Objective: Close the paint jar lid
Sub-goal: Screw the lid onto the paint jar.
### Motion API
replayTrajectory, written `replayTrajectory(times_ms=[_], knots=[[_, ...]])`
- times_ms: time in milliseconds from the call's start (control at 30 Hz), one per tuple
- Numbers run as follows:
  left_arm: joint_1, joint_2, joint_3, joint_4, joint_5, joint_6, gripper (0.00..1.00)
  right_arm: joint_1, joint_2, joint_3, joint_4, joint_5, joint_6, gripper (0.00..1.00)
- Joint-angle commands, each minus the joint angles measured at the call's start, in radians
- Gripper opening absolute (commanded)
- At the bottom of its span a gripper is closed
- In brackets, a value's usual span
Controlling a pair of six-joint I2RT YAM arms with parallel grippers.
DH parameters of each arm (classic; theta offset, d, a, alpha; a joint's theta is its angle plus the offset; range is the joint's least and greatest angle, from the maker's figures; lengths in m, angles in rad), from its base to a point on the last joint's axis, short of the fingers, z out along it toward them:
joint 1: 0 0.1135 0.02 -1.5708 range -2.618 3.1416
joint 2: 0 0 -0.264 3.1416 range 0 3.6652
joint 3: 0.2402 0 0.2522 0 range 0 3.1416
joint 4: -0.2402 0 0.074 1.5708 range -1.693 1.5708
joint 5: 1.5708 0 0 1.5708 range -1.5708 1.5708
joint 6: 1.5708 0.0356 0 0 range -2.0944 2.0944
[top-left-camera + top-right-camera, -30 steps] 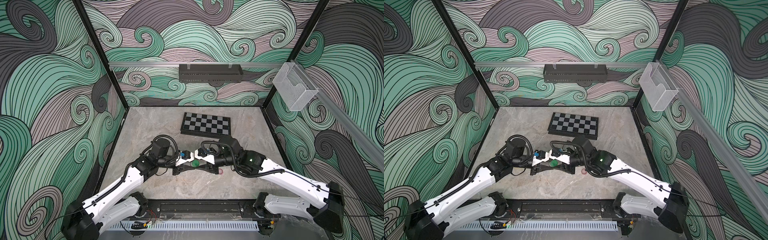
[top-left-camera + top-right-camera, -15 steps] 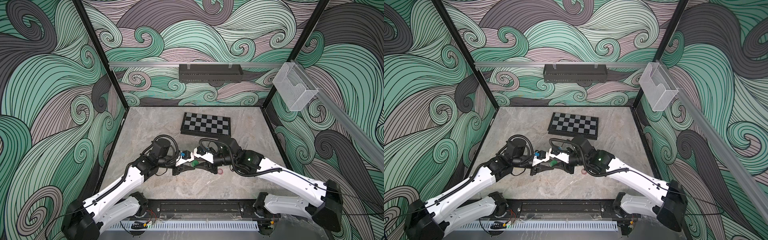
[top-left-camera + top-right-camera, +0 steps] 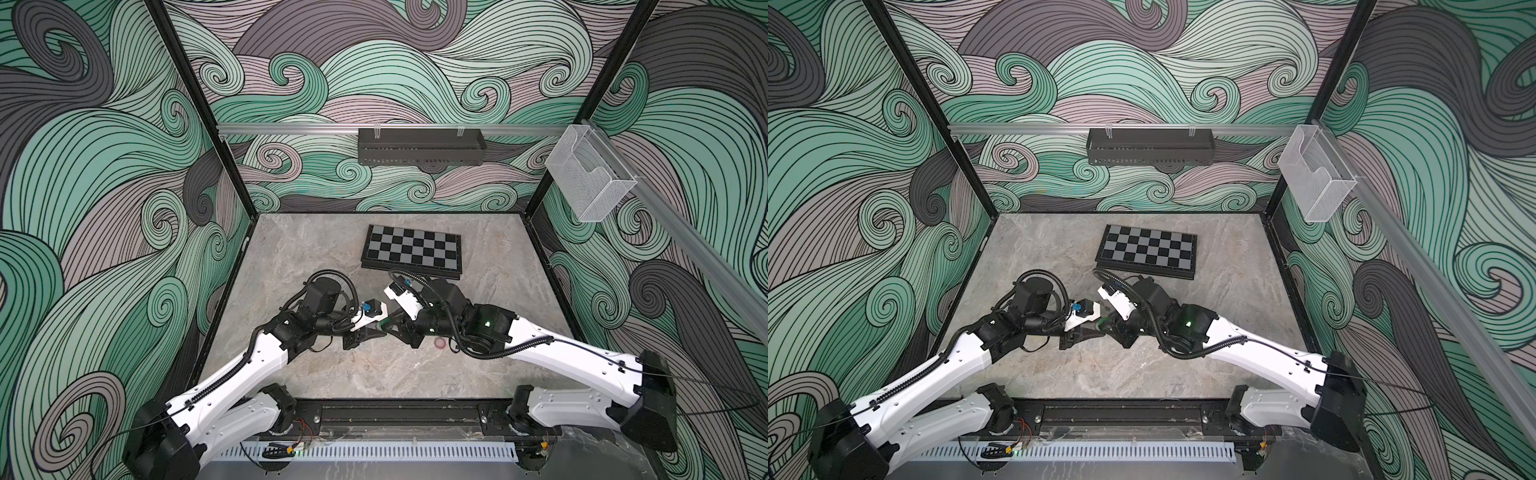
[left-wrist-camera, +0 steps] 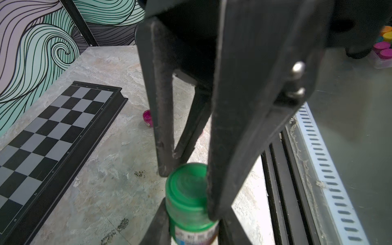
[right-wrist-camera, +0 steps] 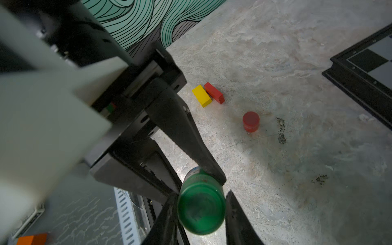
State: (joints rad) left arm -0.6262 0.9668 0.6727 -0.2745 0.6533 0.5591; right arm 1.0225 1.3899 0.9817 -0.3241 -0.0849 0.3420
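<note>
Jaws of the left gripper (image 4: 193,212) are pinching the paint jar (image 4: 195,233). The right gripper (image 5: 201,193) is squeezing the green lid (image 5: 201,212).

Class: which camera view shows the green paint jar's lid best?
The right wrist view: the green lid faces the camera, its top almost wholly visible in the right gripper. In the left wrist view the right gripper's finger covers part of the lid. Both top views show only a green sliver.

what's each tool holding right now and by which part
Both hold one small paint jar: the left tool clamps its labelled body, and the right tool clamps its green plastic lid by the sides.
</note>
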Motion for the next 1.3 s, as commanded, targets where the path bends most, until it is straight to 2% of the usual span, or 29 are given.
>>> replayTrajectory(times_ms=[0,167,267,400,533,600,700,833,967,1033,1100,1267], knots=[[-0.013,-0.019,0.033,0.090,0.081,0.022,0.04,0.034,0.061,0.048,0.030,0.110,0.242,0.00],[-0.013,-0.023,0.030,0.096,0.075,0.020,0.04,0.061,0.105,0.075,-0.002,0.147,0.418,0.00],[-0.014,-0.023,0.029,0.098,0.073,0.018,0.04,0.072,0.123,0.082,0.010,0.142,0.477,0.00],[-0.015,-0.024,0.030,0.098,0.072,0.018,0.04,0.076,0.137,0.088,0.024,0.116,0.506,0.00],[-0.015,-0.026,0.028,0.098,0.069,0.020,0.04,0.074,0.124,0.083,0.032,0.101,0.471,0.00],[-0.015,-0.025,0.027,0.098,0.069,0.020,0.04,0.071,0.106,0.077,0.033,0.094,0.424,0.05],[-0.015,-0.024,0.027,0.096,0.072,0.020,0.04,0.052,0.063,0.064,0.022,0.073,0.309,0.21],[-0.015,-0.020,0.029,0.087,0.085,0.021,0.05,0.008,-0.039,0.007,0.041,-0.027,0.045,0.52],[-0.015,0.006,0.047,0.050,0.131,0.028,0.05,-0.041,-0.149,-0.092,0.051,-0.138,-0.231,0.77],[-0.015,0.017,0.058,0.033,0.153,0.029,0.05,-0.068,-0.184,-0.127,0.057,-0.193,-0.322,0.81],[-0.015,0.022,0.059,0.026,0.163,0.030,0.05,-0.093,-0.207,-0.141,0.061,-0.216,-0.381,0.81],[-0.015,0.016,0.054,0.032,0.164,0.032,0.05,-0.130,-0.209,-0.133,0.063,-0.241,-0.492,0.76]])
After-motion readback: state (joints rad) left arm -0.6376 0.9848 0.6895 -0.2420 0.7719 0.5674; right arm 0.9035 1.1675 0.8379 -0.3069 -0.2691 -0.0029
